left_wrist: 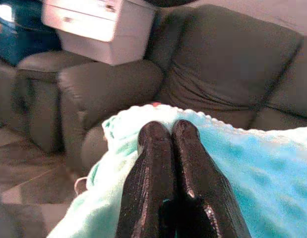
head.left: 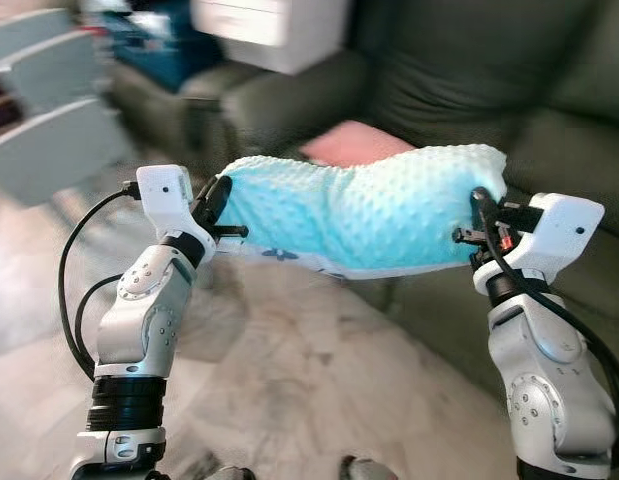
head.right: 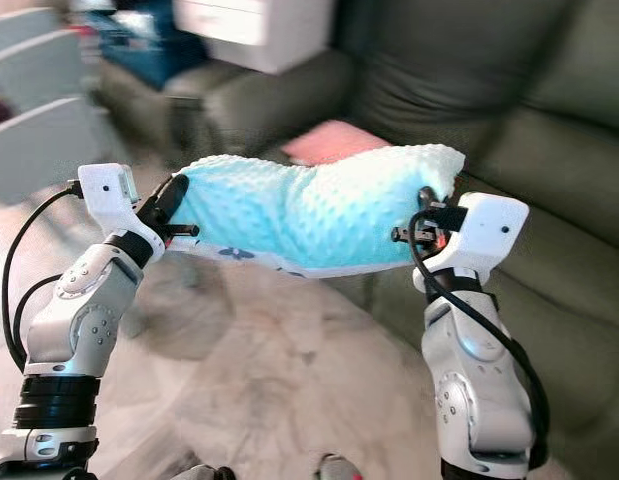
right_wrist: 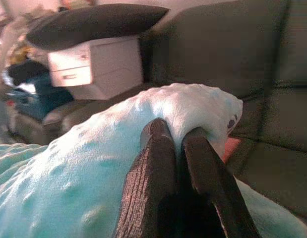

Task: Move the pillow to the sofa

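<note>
A light blue dotted pillow (head.left: pixel 364 212) hangs in the air between my two arms, in front of a dark grey sofa (head.left: pixel 459 80). My left gripper (head.left: pixel 221 205) is shut on the pillow's left end (left_wrist: pixel 118 129), and my right gripper (head.left: pixel 479 215) is shut on its right end (right_wrist: pixel 193 106). In the left wrist view the black fingers (left_wrist: pixel 160 163) press together over the blue fabric. In the right wrist view the fingers (right_wrist: pixel 165 163) pinch a fold of it. A pink cushion (head.left: pixel 354 143) lies on the sofa seat just behind the pillow.
A white drawer unit (head.left: pixel 269 30) stands on the sofa's left part, with a dark cushion (right_wrist: pixel 93 22) on top. Blue items (head.left: pixel 154 45) are piled further left. Grey chairs (head.left: pixel 49 110) stand at the left. Pale marbled floor (head.left: pixel 309 380) lies below.
</note>
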`<state>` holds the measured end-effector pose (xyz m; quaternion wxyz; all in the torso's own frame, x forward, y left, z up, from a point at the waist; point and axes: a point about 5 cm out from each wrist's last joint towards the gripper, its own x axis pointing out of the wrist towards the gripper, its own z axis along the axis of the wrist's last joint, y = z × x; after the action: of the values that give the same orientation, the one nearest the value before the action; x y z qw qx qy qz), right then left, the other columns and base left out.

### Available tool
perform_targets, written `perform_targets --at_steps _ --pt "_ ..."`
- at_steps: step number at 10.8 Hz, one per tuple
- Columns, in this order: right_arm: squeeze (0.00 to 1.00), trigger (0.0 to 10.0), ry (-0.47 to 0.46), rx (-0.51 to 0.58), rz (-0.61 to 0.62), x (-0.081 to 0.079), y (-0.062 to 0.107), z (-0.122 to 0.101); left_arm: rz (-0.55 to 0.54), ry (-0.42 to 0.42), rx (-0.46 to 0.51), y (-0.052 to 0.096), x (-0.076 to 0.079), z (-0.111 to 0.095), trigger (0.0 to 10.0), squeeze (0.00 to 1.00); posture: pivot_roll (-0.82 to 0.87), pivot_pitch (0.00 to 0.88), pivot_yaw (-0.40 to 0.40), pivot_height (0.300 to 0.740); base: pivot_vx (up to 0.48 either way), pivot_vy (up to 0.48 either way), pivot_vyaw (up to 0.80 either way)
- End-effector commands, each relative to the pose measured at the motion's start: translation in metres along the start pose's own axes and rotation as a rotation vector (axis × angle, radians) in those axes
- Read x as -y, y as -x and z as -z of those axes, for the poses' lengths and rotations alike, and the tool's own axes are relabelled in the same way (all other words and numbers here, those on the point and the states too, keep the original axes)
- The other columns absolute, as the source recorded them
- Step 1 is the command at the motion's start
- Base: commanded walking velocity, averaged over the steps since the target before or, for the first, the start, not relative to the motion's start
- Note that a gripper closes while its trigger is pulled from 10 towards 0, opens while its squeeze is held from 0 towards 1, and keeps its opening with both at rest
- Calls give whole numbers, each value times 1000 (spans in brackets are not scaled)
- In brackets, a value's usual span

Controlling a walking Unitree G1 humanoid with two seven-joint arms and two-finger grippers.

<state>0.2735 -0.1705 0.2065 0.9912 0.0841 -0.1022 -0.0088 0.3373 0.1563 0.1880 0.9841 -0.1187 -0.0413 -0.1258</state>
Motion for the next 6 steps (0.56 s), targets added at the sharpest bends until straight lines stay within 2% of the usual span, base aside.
perform_targets --at_steps 1,6 --pt "0 10000 6 9 -4 0 1 -3 10 -14 26 0 0 -6 10000 0 -142 152 23 740 0 0 -769" --pt "0 10000 8 2 -2 1 0 -3 15 -2 36 0 0 -7 10000 0 -144 155 18 740 0 0 -771"
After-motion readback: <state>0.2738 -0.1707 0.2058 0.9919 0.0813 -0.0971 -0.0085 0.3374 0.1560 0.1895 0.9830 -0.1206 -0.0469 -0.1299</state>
